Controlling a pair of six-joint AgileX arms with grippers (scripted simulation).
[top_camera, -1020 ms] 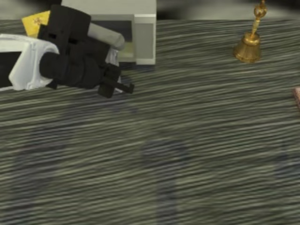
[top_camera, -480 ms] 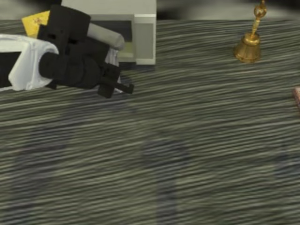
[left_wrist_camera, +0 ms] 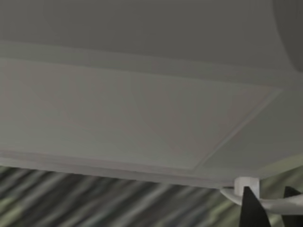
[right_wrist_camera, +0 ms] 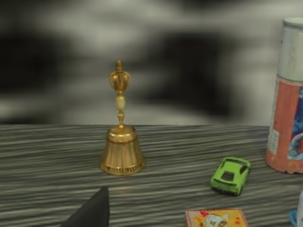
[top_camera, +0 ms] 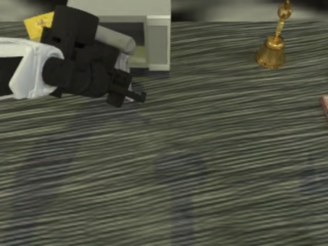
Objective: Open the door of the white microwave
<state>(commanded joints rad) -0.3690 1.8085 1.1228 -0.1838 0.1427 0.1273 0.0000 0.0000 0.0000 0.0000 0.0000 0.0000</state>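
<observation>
The left arm (top_camera: 77, 61) hides most of the door (top_camera: 124, 60); the white microwave (top_camera: 154, 31) is cut off.

light: dim, even | shadows: soft blotches on table (top_camera: 205, 154) | background: blurred

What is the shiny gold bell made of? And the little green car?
The bell looks like polished brass: golden, with bright glints on its skirt. The green car looks like glossy painted plastic or metal; the smooth, even lime colour leaves that open.

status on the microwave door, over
Left tool at the door edge, fingers around the handle. Microwave door swung out. Right arm out of top view. Bell well clear.
</observation>
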